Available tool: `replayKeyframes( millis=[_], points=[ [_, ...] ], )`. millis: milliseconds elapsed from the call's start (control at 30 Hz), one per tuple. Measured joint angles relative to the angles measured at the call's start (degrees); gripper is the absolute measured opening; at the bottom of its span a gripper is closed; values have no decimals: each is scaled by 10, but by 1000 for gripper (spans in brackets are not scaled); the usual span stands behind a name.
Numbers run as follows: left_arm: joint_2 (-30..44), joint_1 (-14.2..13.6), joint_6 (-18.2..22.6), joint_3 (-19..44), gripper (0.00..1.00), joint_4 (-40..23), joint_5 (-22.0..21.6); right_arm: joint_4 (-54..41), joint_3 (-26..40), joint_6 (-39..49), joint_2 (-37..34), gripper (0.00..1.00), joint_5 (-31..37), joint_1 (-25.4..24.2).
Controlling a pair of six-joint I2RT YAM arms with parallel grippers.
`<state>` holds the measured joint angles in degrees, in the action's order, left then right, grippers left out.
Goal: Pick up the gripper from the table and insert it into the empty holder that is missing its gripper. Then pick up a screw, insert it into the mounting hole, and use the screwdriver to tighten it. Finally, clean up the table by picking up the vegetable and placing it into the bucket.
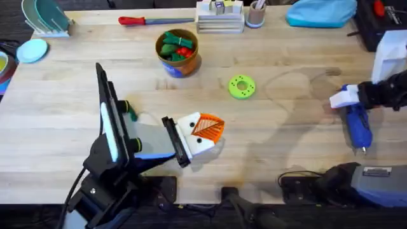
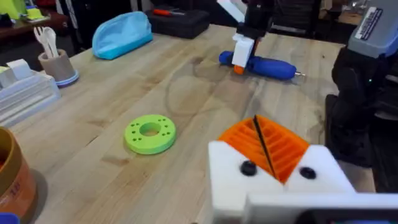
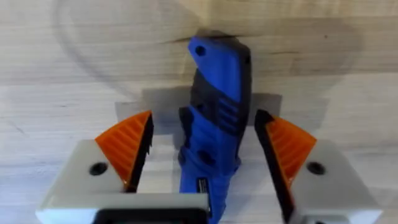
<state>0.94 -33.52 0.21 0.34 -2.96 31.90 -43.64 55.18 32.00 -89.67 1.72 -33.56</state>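
Straddling the screwdriver [image 3: 214, 118] lying on the table's right side, the right gripper [image 3: 208, 158] sits spread apart, pads clear of it; centre on the fat body before squeezing. Left gripper [image 2: 264, 146] looks pressed together, empty.

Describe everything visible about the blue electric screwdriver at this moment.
The screwdriver is a chunky blue cylinder of what looks like plastic, with a dark ribbed grip panel on its body and a thin metal bit. It lies flat on the wooden table near the right edge, bit pointing toward the arms' bases. The right gripper straddles its body, open, with the orange ribbed pads on either side and a gap between each pad and the body. Nothing else touches it but the table.
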Motion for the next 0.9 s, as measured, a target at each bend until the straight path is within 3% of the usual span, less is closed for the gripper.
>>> replayKeyframes(
  millis=[33,200,400,567,900],
  points=[
    [0,0,0,0,8,0,0,3,0,2,-7,979,0,0],
    [0,0,0,0,8,0,0,10,0,10,-24,669,-2,2],
    [0,0,0,0,8,0,0,14,0,13,-24,387,1,2],
    [0,0,0,0,8,0,0,25,0,18,-26,43,14,2],
    [0,0,0,0,8,0,0,25,0,19,-24,20,21,14]
  ],
)
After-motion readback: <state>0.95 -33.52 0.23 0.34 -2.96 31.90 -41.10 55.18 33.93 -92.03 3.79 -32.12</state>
